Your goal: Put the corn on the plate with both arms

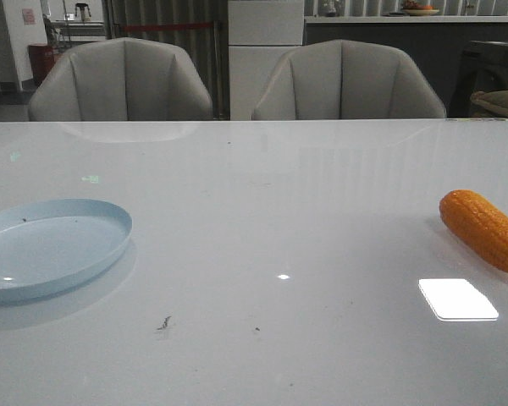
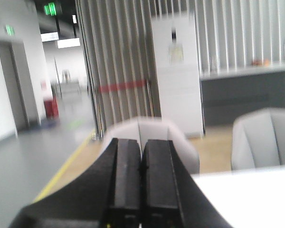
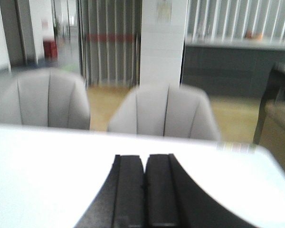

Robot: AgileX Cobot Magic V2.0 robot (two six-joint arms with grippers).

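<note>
The orange corn (image 1: 484, 228) lies on the white table at the right edge of the front view, its length running from far left to near right. The pale blue plate (image 1: 102, 214) sits empty at the table's left, partly cut off by the frame. Neither arm shows in the front view. My left gripper (image 2: 142, 145) is shut and empty, pointing out past the table toward a chair. My right gripper (image 3: 145, 159) is shut and empty, above bare table. Neither wrist view shows the corn or the plate.
Two grey chairs (image 1: 123, 80) (image 1: 347, 80) stand behind the table's far edge. A bright light reflection (image 1: 457, 299) lies on the tabletop near the corn. A few small dark specks (image 1: 164, 322) lie at the front middle.
</note>
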